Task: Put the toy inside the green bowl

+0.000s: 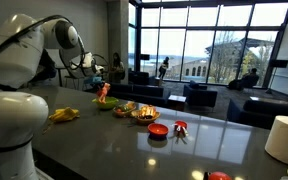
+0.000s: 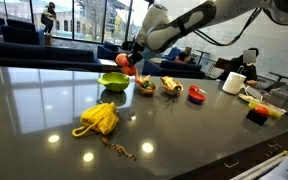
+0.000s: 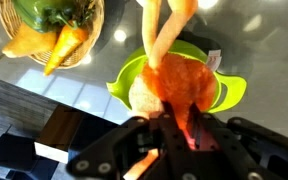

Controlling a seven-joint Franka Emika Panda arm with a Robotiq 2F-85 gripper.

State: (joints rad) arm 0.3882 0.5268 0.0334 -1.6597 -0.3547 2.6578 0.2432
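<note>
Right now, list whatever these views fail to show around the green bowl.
Wrist view: floor of the shallow lime-green plastic bowl, hidden by the orange-red lumpy toy in the end effector.
Both exterior views: gap between toy and bowl, too small.
Wrist view: woven basket, cut off by the top edge.

Glossy, reflective dark tabletop [image 2: 184,130]; smooth plastic green bowl [image 3: 231,95]; woven basket [image 3: 92,25]
</note>
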